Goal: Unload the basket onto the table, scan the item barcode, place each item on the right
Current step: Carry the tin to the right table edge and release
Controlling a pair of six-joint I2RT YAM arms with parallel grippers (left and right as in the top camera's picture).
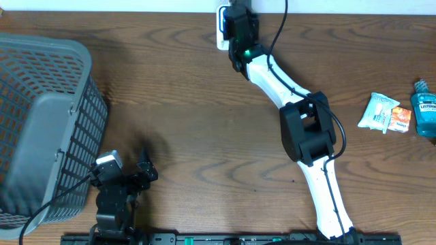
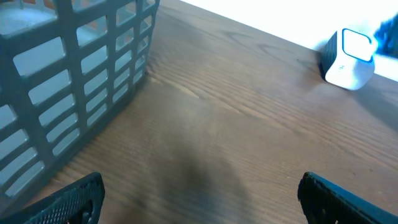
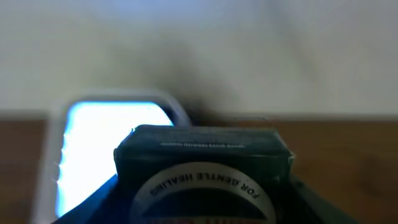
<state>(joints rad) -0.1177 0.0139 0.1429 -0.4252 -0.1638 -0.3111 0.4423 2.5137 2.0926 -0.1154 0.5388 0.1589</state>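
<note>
R gripper [image 1: 240, 27] w/ dark box [image 3: 202, 158] just in front of scanner [image 3: 106, 134]

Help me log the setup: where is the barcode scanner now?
The white barcode scanner stands top centre in the overhead view, at the far edge of the table, beside the right tool, which holds a dark box.

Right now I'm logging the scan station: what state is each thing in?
left end effector: open, empty.
right end effector: shut on dark box.
dark box: held up to the scanner.
scanner: window bright.
basket: upright on table.
packet: lying flat.
blue bottle: lying flat.
</note>
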